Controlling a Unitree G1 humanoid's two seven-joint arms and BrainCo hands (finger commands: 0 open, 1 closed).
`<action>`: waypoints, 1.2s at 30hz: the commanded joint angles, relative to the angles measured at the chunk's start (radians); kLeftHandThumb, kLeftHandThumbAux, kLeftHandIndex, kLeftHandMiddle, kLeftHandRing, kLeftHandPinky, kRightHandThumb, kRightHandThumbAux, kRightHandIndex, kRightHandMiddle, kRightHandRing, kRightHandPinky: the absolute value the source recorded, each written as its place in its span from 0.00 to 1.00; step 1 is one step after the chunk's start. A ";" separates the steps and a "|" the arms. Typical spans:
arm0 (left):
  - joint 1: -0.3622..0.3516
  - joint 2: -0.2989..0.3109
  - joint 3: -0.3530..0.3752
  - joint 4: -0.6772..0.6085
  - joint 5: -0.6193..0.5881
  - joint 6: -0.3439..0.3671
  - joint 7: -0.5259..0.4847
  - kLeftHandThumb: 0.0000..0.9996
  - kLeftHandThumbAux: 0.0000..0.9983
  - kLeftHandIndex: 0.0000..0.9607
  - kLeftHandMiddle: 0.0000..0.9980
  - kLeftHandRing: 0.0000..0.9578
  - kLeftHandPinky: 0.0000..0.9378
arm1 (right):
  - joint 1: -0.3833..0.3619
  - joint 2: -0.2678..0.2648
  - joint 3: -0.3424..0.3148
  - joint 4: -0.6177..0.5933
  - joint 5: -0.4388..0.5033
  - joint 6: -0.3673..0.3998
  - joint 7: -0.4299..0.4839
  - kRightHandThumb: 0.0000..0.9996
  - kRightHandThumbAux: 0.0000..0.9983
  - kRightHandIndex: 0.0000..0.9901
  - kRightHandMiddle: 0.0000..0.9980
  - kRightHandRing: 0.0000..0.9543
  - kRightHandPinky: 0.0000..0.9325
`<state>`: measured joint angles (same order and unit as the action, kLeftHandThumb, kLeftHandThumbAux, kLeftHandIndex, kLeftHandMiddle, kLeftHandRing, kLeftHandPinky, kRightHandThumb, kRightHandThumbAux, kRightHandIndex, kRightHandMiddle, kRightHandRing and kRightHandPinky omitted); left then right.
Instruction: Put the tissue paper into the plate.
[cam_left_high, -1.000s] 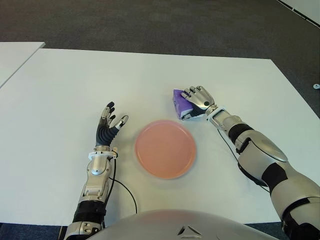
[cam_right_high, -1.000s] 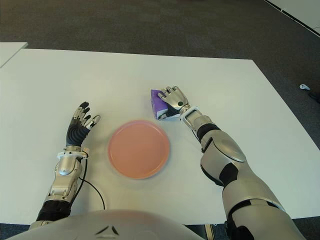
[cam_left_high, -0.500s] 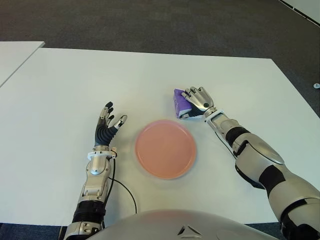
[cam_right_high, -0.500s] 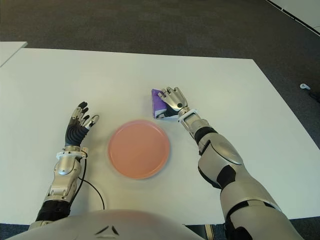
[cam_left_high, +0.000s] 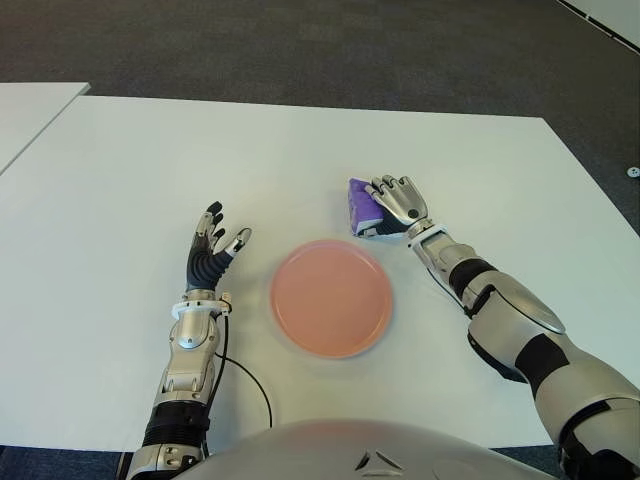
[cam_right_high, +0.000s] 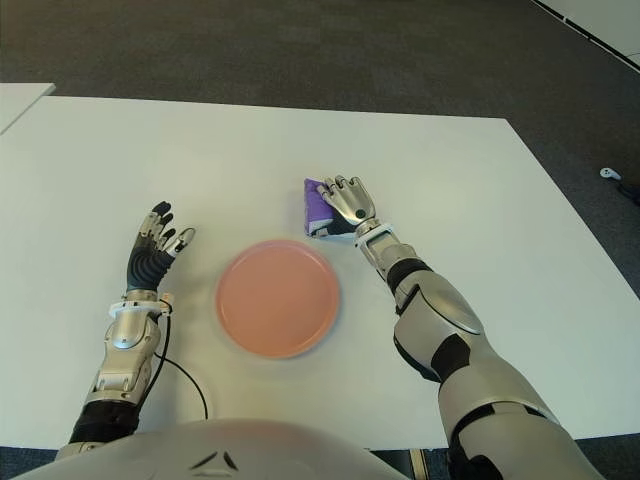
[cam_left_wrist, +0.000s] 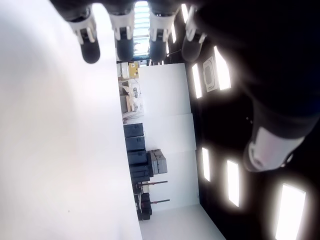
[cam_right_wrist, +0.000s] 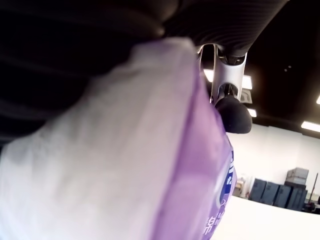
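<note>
Purple and white, the tissue paper pack (cam_left_high: 360, 207) lay on the white table (cam_left_high: 130, 170) just beyond the pink plate (cam_left_high: 331, 298), on its far right side, not in it. Our right hand (cam_left_high: 397, 203) covered the pack, its fingers (cam_right_wrist: 231, 112) curled over and gripping it. Blue print showed on the wrapper, but we could not read it. Our left hand (cam_left_high: 212, 250) showed left of the plate, fingers spread and empty.

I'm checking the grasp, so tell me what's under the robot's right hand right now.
The right hand covers a purple tissue pack on the white table, beyond the pink plate. Its fingers curl over it. The pack's right part and any thumb contact are hidden.
</note>
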<state>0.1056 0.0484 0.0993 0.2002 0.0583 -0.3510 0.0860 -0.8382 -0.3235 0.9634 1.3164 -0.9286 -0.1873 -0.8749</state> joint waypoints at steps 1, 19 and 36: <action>0.027 -0.001 0.006 0.001 0.003 0.039 0.012 0.00 0.61 0.00 0.00 0.00 0.00 | 0.258 0.072 0.034 0.068 -0.028 -0.118 0.120 0.95 0.66 0.38 0.51 0.56 0.87; 0.014 0.005 0.013 0.020 0.002 0.033 0.010 0.00 0.62 0.00 0.00 0.00 0.00 | 0.245 0.070 -0.017 0.062 0.014 -0.140 0.097 0.95 0.66 0.38 0.51 0.55 0.87; 0.008 0.014 0.011 0.022 0.010 0.033 0.004 0.00 0.61 0.00 0.00 0.00 0.00 | 0.087 0.014 -0.126 -0.020 0.035 -0.209 -0.262 0.86 0.68 0.41 0.54 0.92 0.92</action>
<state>0.1056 0.0564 0.1116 0.2065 0.0590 -0.3308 0.0860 -0.7749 -0.3024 0.8439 1.2999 -0.8789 -0.3643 -1.0949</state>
